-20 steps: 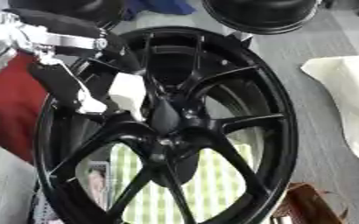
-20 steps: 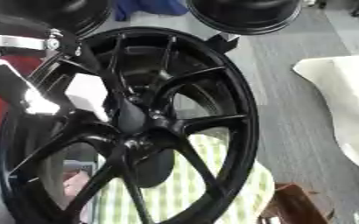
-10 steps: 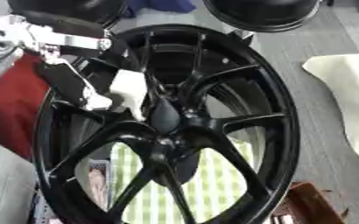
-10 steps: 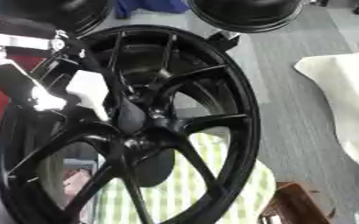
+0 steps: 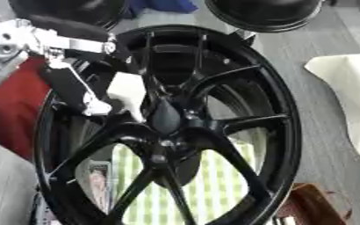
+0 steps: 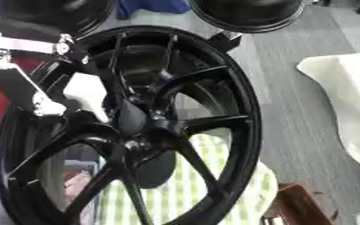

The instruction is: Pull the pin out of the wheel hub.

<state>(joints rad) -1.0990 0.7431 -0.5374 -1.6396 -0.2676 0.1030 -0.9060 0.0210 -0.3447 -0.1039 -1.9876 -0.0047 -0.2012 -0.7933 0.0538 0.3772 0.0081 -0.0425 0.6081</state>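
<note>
Front and centre, the wheel hub (image 5: 167, 127) fills the view, a glossy black alloy rim with slim forked spokes fanning from a raised centre boss, its long oval running from the top of the view down to the bottom edge. Left hand (image 5: 99, 94), black and silver, reaches in from the upper left between the spokes, up against a pale white piece (image 5: 127, 92) beside the boss; whether the fingers are curled round it I cannot tell, and the pin itself is not clearly made out. Green checked cloth (image 5: 202, 189) shows through the lower gaps. Two more black rims (image 6: 248, 13) sit beyond, a red cloth (image 5: 10, 110) left, cream fabric (image 6: 340, 101) right.
</note>
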